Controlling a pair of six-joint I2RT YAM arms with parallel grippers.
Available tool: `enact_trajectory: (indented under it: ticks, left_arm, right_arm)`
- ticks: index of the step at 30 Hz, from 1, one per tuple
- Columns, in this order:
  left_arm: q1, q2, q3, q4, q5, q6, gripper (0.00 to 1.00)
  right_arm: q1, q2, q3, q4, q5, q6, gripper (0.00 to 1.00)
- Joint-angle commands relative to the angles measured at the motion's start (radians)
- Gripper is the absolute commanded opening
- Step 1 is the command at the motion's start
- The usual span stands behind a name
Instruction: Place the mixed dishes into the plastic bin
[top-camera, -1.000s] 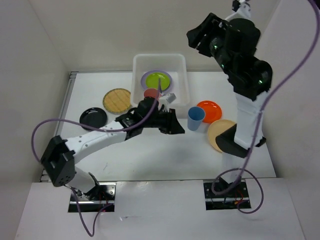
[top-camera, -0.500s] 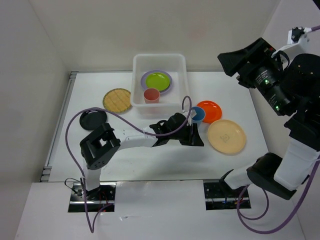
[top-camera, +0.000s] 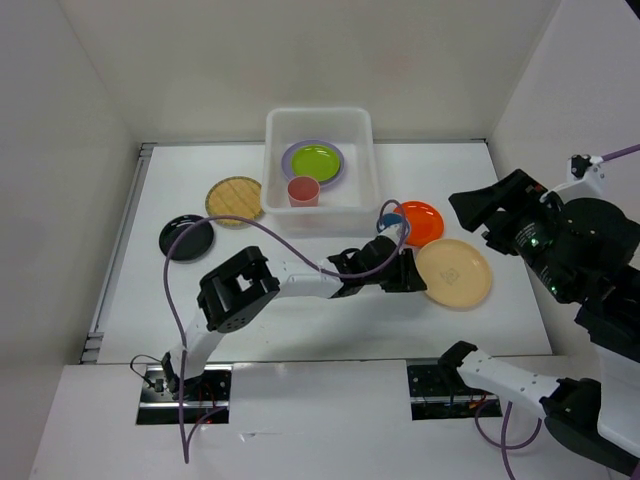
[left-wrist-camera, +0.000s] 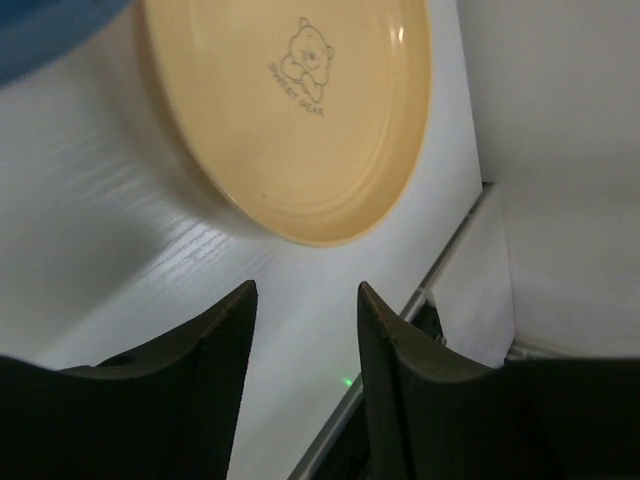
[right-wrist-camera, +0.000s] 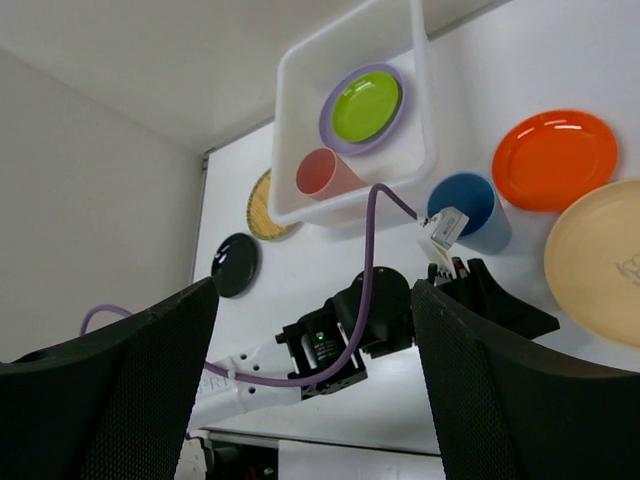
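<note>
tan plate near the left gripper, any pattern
Plate plain, small bear print; left wrist view.

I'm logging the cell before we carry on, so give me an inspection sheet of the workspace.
Surface: white table, dishes spread across it.
Job's things: plastic bin holds lime green plate on lavender plate, plus pink-red cup; outside it: woven plate, orange plate, tan plate, blue cup.
Also the job's, outside the bin: black plate at the table's left.
Grippers: left gripper open, empty, low beside the tan plate; right gripper open, empty, raised high.
Cables: purple cable arcs over the table along the left arm.
Surroundings: white walls; nothing else seen.
</note>
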Motion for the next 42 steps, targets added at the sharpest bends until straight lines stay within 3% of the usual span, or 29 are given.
enact_trajectory:
  ticks: [1,3,4,17,28,38,42]
  left_arm:
    - [-0.02,0.047,0.06,0.038,-0.116,-0.044,0.53]
    - [-0.039,0.065,0.087,0.024,-0.136,-0.053,0.57]
    - [-0.04,0.085,0.087,0.013,-0.145,-0.053,0.63]
    - [-0.058,0.208,0.222,-0.04,-0.213,-0.102,0.65]
    - [-0.095,0.26,0.251,-0.099,-0.242,-0.111,0.52]
    - [-0.104,0.29,0.298,-0.131,-0.26,-0.12,0.56]
    - [-0.104,0.29,0.288,-0.131,-0.271,-0.12,0.52]
  right_arm:
    - [0.003,0.001,-0.061,0.072,-0.013,0.019,0.83]
    - [0.003,0.001,-0.072,0.072,-0.013,0.019,0.83]
    - [0.003,-0.009,-0.081,0.083,-0.013,0.019,0.83]
    - [0.003,-0.048,-0.149,0.135,-0.054,0.019,0.84]
    - [0.003,-0.067,-0.158,0.154,-0.063,0.01,0.85]
    - [0.003,-0.076,-0.158,0.154,-0.074,0.01,0.85]
    - [0.003,-0.076,-0.158,0.163,-0.083,0.01,0.85]
